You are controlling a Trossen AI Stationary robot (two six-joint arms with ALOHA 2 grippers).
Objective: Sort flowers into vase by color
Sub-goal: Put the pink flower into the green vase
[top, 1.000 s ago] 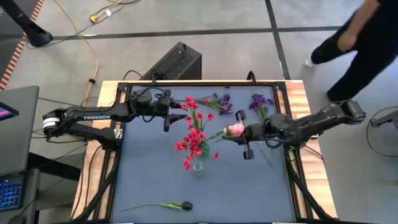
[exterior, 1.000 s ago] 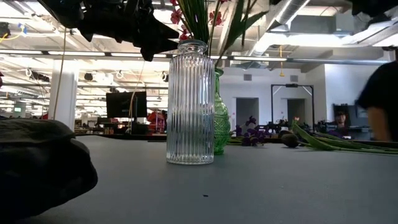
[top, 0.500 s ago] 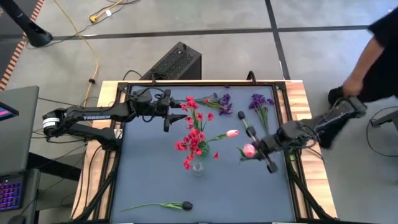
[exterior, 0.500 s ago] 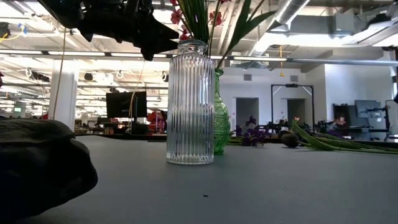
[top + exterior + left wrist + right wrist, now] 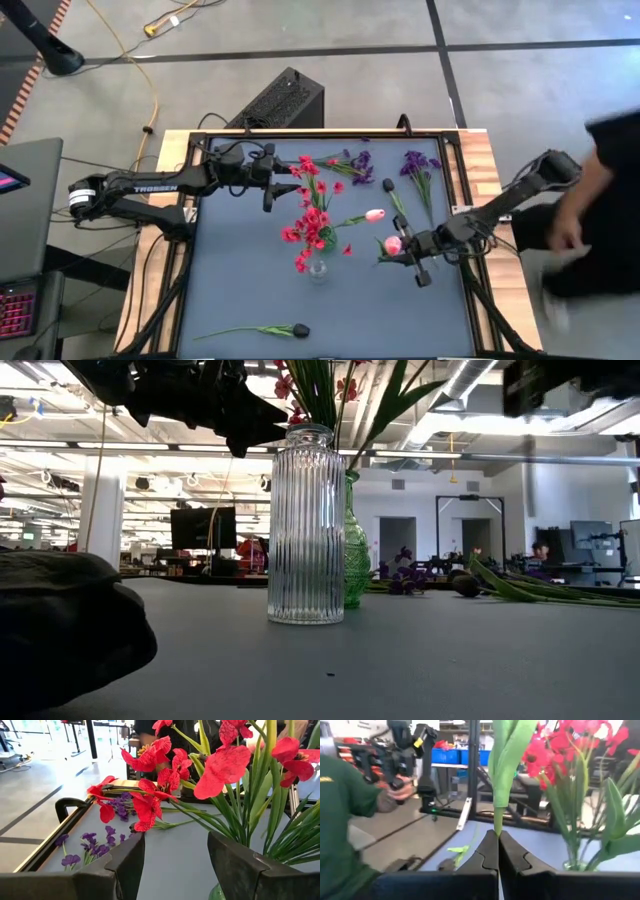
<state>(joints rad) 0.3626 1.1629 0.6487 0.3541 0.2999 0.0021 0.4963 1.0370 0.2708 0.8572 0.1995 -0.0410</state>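
Observation:
My right gripper is shut on a pink-white tulip, to the right of the clear ribbed vase. Red blossom clusters stand in the green vase, behind the clear one. A second pink tulip sticks out to the right of that bouquet. My left gripper is open and hovers beside more red blossoms. Purple clusters and a dark tulip lie near the far edge; another dark tulip lies near the near edge. My right gripper pinches the tulip's green stem between its two fingers. In the right wrist view the stem and its long leaf rise from the shut fingertips. The flower is lifted clear of the table, with its head toward the vases.
A person moves at the table's right side, and another in green holding a device shows in the right wrist view. The raised table frame rims the dark mat. Bare mat lies at the near right and left.
My right gripper, still shut on the pink tulip, has drawn away from the bouquet toward the table's near right, then come back slightly left. The tulip went with it; the second pink tulip stayed by the bouquet. The person at the right side walked toward the near end.

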